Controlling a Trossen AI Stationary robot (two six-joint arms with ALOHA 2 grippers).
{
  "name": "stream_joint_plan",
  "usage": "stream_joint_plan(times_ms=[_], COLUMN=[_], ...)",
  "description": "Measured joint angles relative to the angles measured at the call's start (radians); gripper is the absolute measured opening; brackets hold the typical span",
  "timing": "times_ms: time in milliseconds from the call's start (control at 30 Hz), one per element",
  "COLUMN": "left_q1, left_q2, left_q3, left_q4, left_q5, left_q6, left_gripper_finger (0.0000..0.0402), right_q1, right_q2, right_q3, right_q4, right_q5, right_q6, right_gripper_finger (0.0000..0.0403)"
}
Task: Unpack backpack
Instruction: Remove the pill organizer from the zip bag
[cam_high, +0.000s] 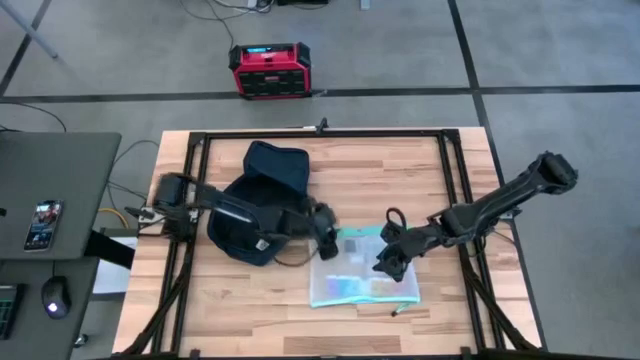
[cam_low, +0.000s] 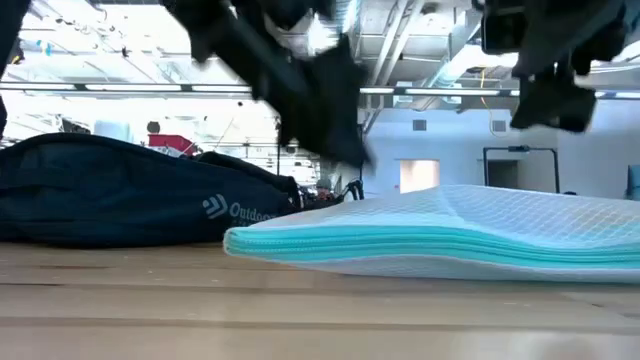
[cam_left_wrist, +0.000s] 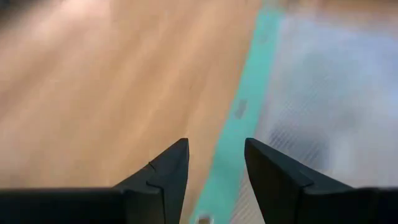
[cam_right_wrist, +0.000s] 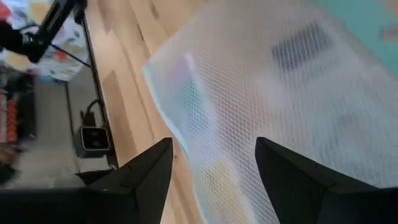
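Observation:
The dark navy backpack (cam_high: 262, 200) lies flat on the left half of the wooden table, also seen in the low view (cam_low: 120, 195). To its right, a white mesh pouch with a teal zip edge (cam_high: 362, 268) lies flat on the table (cam_low: 450, 235). My left gripper (cam_left_wrist: 214, 165) hangs open above the pouch's far teal edge, past the backpack (cam_high: 326, 240). My right gripper (cam_right_wrist: 214, 168) hangs open over the pouch's mesh face (cam_right_wrist: 261, 93), near its right side (cam_high: 390, 262). In the low view both grippers are clear of the pouch.
A red-black box (cam_high: 270, 70) stands on the floor beyond the far edge. Black frame rails (cam_high: 450, 180) run along the table's sides. A small object (cam_high: 400, 311) lies near the pouch's near right corner. A desk with a phone (cam_high: 45, 225) stands to the left.

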Motion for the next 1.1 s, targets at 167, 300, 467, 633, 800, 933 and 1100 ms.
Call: stream_joint_plan(times_ms=[167,300,467,633,800,933,1100], left_q1=[-0.068,-0.155,-0.237,-0.275,-0.290,-0.294,-0.298], left_q2=[-0.102,-0.097,-0.006,0.076,0.155,0.201,0.228], left_q3=[-0.003,0.000,-0.004,0.000,0.016,0.044,0.079], left_q4=[-0.053,-0.029,-0.016,0.116,0.170,0.169,0.169], left_q5=[0.100,0.123,0.033,0.009,0.012,0.011,0.013], left_q6=[0.111,0.191,0.159,0.060,0.024,-0.004,-0.022], left_gripper_finger=[0.0143,0.0143,0.0143,0.0143,0.0143,0.0143,0.0143], right_q1=[0.096,0.237,0.434,0.550,0.574,0.575,0.544], right_q2=[-0.078,-0.080,0.000,0.107,0.248,0.338,0.351], right_q3=[0.095,0.079,-0.016,-0.094,-0.112,-0.091,-0.054], right_q4=[-0.256,-0.379,-0.444,-0.370,-0.153,-0.066,-0.098], right_q5=[0.009,0.037,0.034,0.037,0.063,0.191,0.399], right_q6=[-0.112,-0.070,0.113,0.247,0.196,0.176,0.129], right_gripper_finger=[0.0220,0.0220,0.0220,0.0220,0.0221,0.0220,0.0220])
